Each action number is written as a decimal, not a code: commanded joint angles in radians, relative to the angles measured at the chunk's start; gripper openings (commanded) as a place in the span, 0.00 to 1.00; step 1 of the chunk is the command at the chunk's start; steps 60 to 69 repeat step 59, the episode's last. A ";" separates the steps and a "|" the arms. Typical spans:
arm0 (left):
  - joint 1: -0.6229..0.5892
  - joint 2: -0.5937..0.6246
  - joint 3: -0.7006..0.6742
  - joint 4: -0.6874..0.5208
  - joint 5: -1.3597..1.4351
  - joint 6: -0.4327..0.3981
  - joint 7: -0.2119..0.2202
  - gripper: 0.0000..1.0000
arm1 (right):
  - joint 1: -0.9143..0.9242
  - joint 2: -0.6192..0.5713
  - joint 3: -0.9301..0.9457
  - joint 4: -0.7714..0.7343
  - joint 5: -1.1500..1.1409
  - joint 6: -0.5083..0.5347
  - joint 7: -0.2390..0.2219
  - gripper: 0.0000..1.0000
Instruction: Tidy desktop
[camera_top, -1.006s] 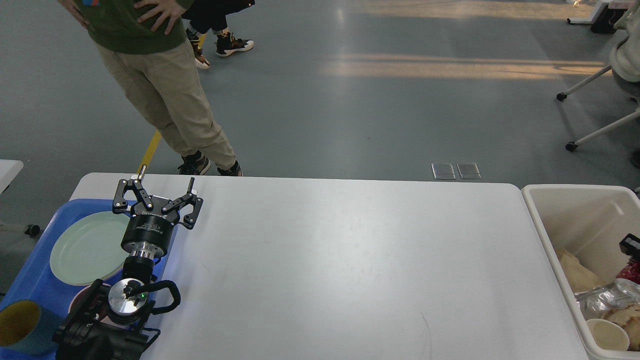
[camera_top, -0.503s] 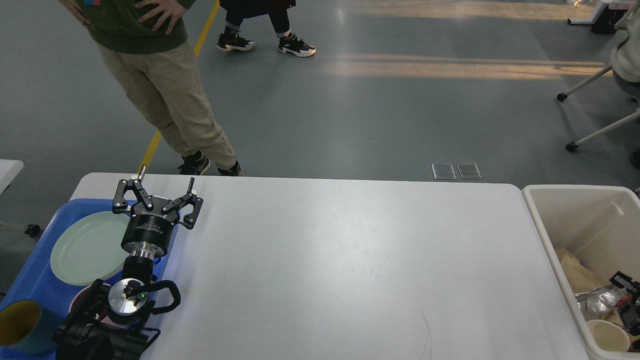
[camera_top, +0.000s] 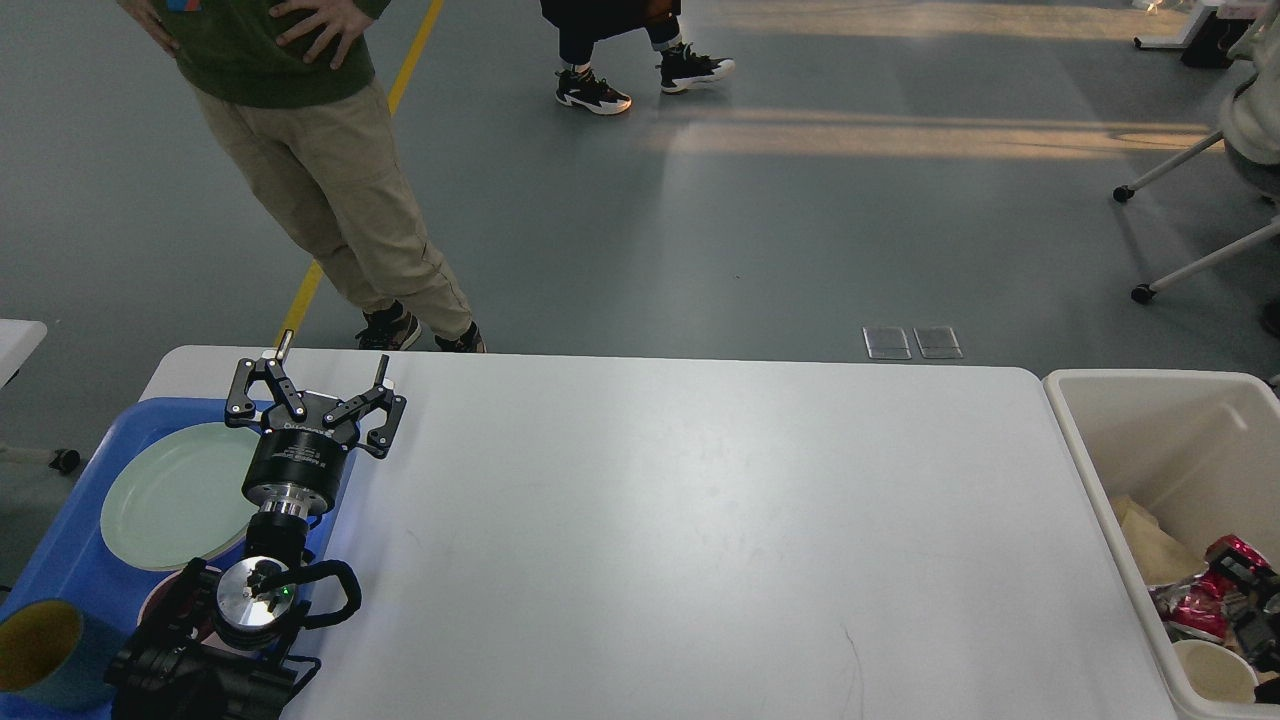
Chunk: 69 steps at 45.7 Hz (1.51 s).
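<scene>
The white desktop (camera_top: 700, 520) fills the middle of the head view. My left gripper (camera_top: 333, 358) is open and empty, held above the desktop's far left corner beside the blue tray (camera_top: 60, 560). My right gripper (camera_top: 1250, 600) shows only as small dark parts low inside the beige bin (camera_top: 1150, 400) at the right edge, over a red wrapper (camera_top: 1200, 605). Its fingers cannot be told apart.
The blue tray holds a pale green plate (camera_top: 170, 495), a teal cup (camera_top: 40, 650) and a pink bowl (camera_top: 160, 600) partly under my left arm. The bin holds paper scraps and a white paper cup (camera_top: 1215, 670). A person (camera_top: 330, 200) stands at the far left edge.
My right gripper has moved down and toward the near side inside the bin. The red wrapper now lies lower among the rubbish. A passer-by has walked to the right. The left arm has not moved.
</scene>
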 joint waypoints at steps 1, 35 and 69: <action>0.000 0.000 0.000 0.000 0.000 0.000 0.000 0.96 | 0.051 -0.010 0.196 0.002 0.002 0.003 -0.001 1.00; 0.000 0.000 0.000 0.000 0.000 0.000 0.000 0.96 | -0.315 -0.024 2.088 1.002 -0.233 0.176 0.199 1.00; 0.000 0.000 0.000 0.000 0.000 0.000 0.000 0.96 | -0.364 0.148 2.072 0.980 -0.354 0.173 0.438 1.00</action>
